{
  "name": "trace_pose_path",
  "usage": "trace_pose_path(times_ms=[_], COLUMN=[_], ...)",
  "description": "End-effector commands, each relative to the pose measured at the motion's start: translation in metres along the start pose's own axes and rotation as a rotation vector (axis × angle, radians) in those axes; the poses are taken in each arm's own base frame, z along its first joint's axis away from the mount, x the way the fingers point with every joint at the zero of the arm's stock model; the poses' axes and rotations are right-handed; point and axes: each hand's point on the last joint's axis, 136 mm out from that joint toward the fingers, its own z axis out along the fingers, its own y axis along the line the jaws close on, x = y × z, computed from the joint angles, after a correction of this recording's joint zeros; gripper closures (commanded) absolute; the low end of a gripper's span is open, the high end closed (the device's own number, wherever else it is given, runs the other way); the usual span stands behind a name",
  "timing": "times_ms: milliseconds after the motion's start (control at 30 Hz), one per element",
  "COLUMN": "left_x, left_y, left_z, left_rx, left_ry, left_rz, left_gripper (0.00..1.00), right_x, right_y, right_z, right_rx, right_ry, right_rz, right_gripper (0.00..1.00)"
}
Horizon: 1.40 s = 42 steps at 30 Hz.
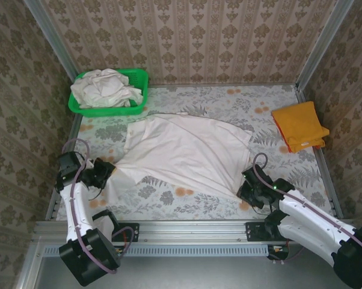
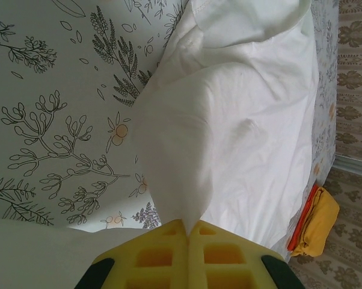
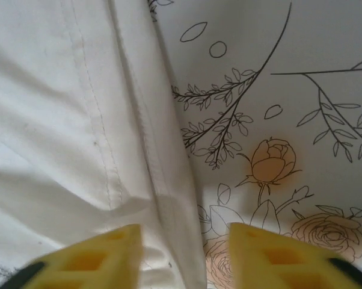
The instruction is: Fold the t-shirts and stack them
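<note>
Your left gripper [image 2: 189, 226] is pinched together on a corner of the off-white t-shirt [image 1: 181, 150], which lies spread across the middle of the top view. Your right gripper [image 3: 184, 232] stands with jaws apart astride its hem, lower right. The folded orange t-shirt [image 1: 299, 125] lies upper right.

A green plastic basket [image 1: 140, 79] sits at the far left corner of the floral tablecloth [image 1: 187, 201], well ahead of the left jaws and far across from the right jaws. An orange rose print [image 3: 271, 162] lies just ahead of the right jaws. Leafy line-drawn sprigs [image 2: 55, 126] spread ahead and to the left of the left jaws. Patterned wallpaper [image 1: 193, 36] lines the walls beyond, and a metal rail [image 1: 187, 232] runs behind both.
</note>
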Motion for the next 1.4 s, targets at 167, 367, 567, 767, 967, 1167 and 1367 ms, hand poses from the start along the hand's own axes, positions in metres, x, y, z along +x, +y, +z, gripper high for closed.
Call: trace_pose_path(times_ms=[167, 367, 567, 767, 967, 1167, 1367], left_x=[0.002, 0.003, 0.001, 0.001, 0.001, -0.005, -0.040], left_y=[-0.001, 0.000, -0.001, -0.001, -0.001, -0.012, -0.069], left_z=[-0.002, -0.001, -0.001, -0.001, 0.000, -0.003, -0.033], left_rx=[0.011, 0.018, 0.017, 0.020, 0.025, 0.061, 0.169], left_ry=[0.001, 0.002, -0.005, -0.006, -0.004, -0.024, -0.143], left_rz=[0.008, 0.003, 0.009, 0.014, 0.012, 0.027, 0.098], left_gripper=[1.00, 1.00, 1.00, 1.00, 1.00, 1.00, 1.00], right_x=[0.020, 0.032, 0.035, 0.023, 0.013, -0.018, -0.087], right_y=[0.006, 0.022, 0.012, 0.011, 0.010, 0.026, 0.072], right_z=[-0.004, 0.002, 0.016, 0.013, 0.009, -0.018, -0.082], right_rx=[-0.090, -0.158, -0.084, -0.089, -0.100, -0.155, -0.291], right_ry=[0.084, 0.157, 0.169, 0.106, 0.054, -0.103, -0.416], right_rz=[0.183, 0.283, 0.292, 0.303, 0.314, 0.155, -0.032], right_gripper=[0.46, 0.48, 0.48, 0.69, 1.00, 1.00, 1.00])
